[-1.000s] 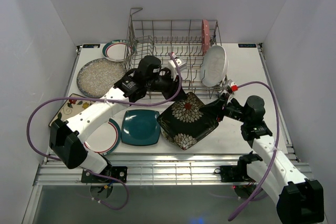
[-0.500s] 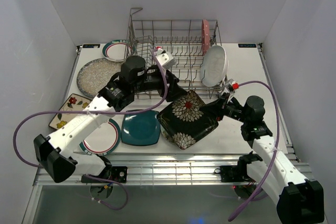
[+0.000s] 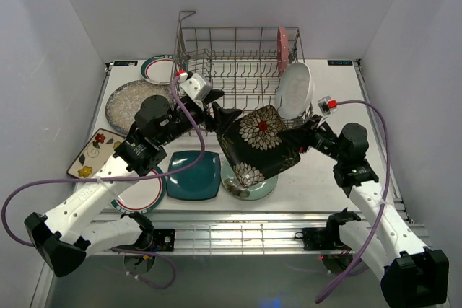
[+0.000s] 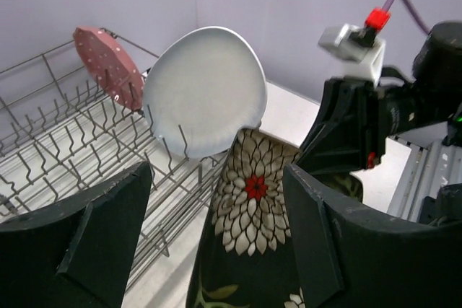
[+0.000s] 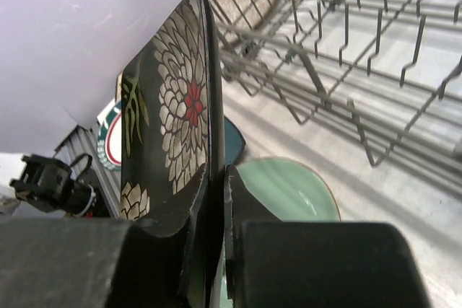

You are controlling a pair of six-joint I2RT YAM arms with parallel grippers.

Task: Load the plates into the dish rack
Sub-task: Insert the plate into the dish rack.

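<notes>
Nearest the arm bases, a green-and-red-rimmed plate (image 3: pixel 141 191) lies flat on the table (image 3: pixel 339 99), partly under the left arm. The teal square plate (image 3: pixel 193 176) lies just to its right. Next to that, the mint round plate (image 3: pixel 256 187) lies flat beneath the black floral square plate (image 3: pixel 260 142). That plate is tipped up on edge, and the right gripper (image 3: pixel 307 137) pinches its right rim. The left gripper (image 3: pixel 224 117) is at its left side with jaws spread wide, clear of the plate. Further left lie the cream flowered square plate (image 3: pixel 90 153), the speckled grey round plate (image 3: pixel 130 102) and a second rimmed plate (image 3: pixel 160 68). At the back stands the dish rack (image 3: pixel 238 55), with two plates upright at its right end — the white oval plate (image 3: pixel 296 90) in front and the pink scalloped plate (image 3: pixel 283 47) behind.
</notes>
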